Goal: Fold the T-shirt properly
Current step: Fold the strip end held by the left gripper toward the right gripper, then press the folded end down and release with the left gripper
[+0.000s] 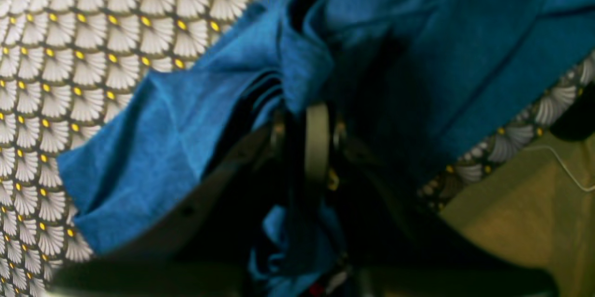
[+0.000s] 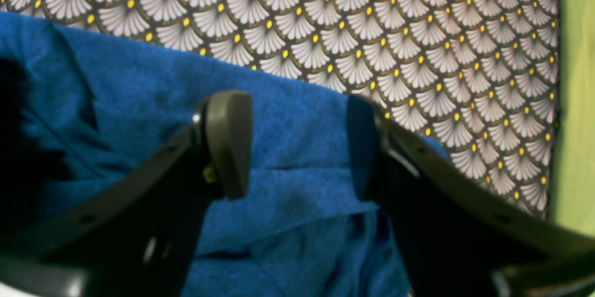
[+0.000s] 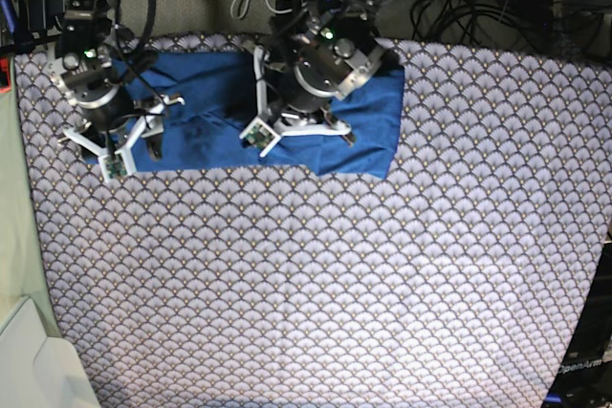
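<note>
Clearly, from the left wrist view, the left gripper [image 1: 316, 141] is clamped tight on a bunched ridge of the T-shirt [image 1: 195, 129], and the blue knit puckers up around its pads and droops in loose folds toward the scallop-patterned cloth [image 1: 69, 55] — soft, light stuff that will sag wherever it is not held. From the right wrist view, the right gripper [image 2: 297, 148] hangs with its jaws spread wide over a flatter stretch of the T-shirt [image 2: 288, 129], one pad on either side of a low crease and nothing pinched between them; the shirt's far edge runs just beyond, against the scallop-patterned cloth [image 2: 395, 32]. From the base view, the T-shirt [image 3: 373, 131] lies along the far side of the table, stretched from left to right, with the right gripper [image 3: 129, 136] at its left end and the left gripper [image 3: 296, 126] over its middle. Being limp, it probably wants a hold at an edge or hem — a pinch in mid-cloth only gathers it.
</note>
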